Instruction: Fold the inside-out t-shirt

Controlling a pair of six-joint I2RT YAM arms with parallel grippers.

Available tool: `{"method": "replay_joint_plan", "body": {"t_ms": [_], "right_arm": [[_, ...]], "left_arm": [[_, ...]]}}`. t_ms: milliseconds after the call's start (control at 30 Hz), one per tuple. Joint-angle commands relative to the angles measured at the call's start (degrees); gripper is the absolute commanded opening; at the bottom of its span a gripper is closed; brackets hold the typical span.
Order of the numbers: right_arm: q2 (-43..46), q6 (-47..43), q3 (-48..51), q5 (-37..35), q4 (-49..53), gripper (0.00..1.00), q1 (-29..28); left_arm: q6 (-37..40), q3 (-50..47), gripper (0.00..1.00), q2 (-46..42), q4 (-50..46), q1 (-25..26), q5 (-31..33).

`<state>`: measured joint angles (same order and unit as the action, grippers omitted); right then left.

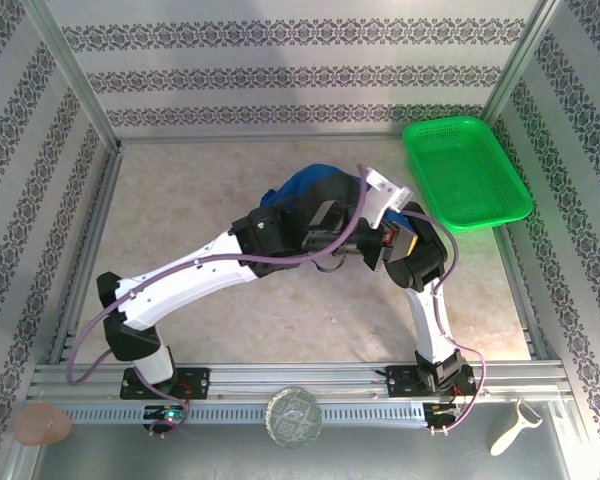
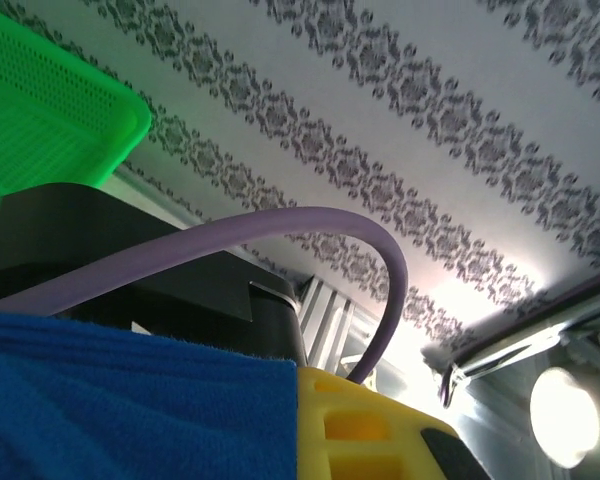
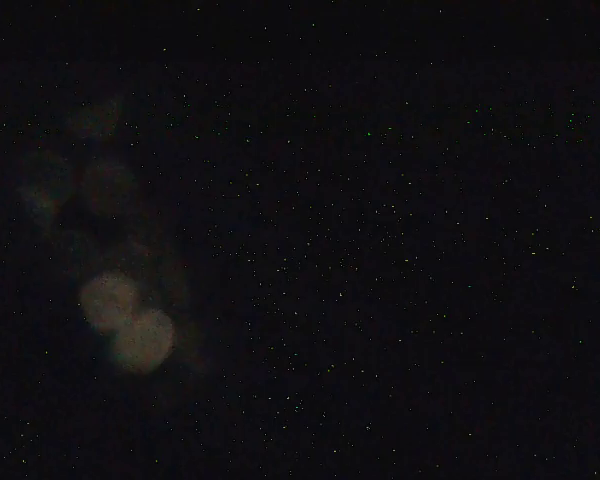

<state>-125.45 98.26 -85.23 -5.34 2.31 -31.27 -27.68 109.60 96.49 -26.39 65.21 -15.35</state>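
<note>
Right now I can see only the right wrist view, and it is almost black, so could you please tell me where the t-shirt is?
Observer: From above, the t-shirt is held up in the left gripper above the middle of the table, not spread flat.
Operator: Thank you. Where does the basket sit?
Observer: The green basket is at the far right corner of the table, apart from the t-shirt.
Operator: And what does the left wrist camera show of the cloth?
Observer: The t-shirt's blue cloth lies right up against that lens, covering the lower left of its picture.
</note>
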Motion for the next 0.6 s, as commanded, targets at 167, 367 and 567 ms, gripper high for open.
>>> {"method": "replay_joint_plan", "body": {"t_ms": [167,367,567], "right_arm": [[-2.22,1.31,6.15,0.47,11.01,0.45,1.28],[-0.47,-4.42,9.43,0.92,3.69,0.04,2.20],[1.95,-13.69,11.44,3.94,-3.65,0.00,3.38]], "left_arm": [[-6.33,-8.71,0.00,-6.12,16.75,0.28,-0.52],[-9.29,-13.11,0.00,-8.40,20.40,-2.43,0.85],[-13.54,-17.71,0.00,-9.48,25.63,-5.35,-1.26]]}}
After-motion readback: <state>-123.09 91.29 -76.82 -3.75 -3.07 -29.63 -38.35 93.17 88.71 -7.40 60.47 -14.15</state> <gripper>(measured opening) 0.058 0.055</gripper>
